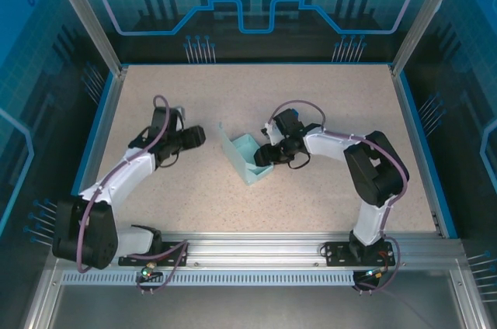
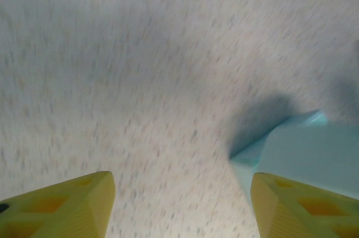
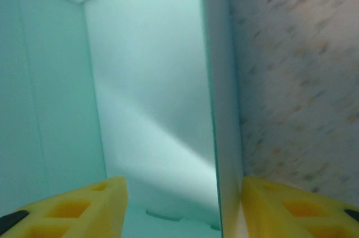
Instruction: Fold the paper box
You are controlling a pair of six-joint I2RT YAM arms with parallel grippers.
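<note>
Right wrist view: right tool [image 3: 184,187] gapes astride a wall of the paper box [image 3: 151,81], centre of the worktop [image 3: 291,81], left tool [image 2: 182,181] gaping beside it, so a crooked squeeze could buckle the card.

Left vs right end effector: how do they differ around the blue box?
The left end effector has bare speckled beige table between its yellow fingers; the right end effector straddles a wall of the pale sky-blue paper box. Left sits beside the box, right reaches inside it. Both are open.
</note>
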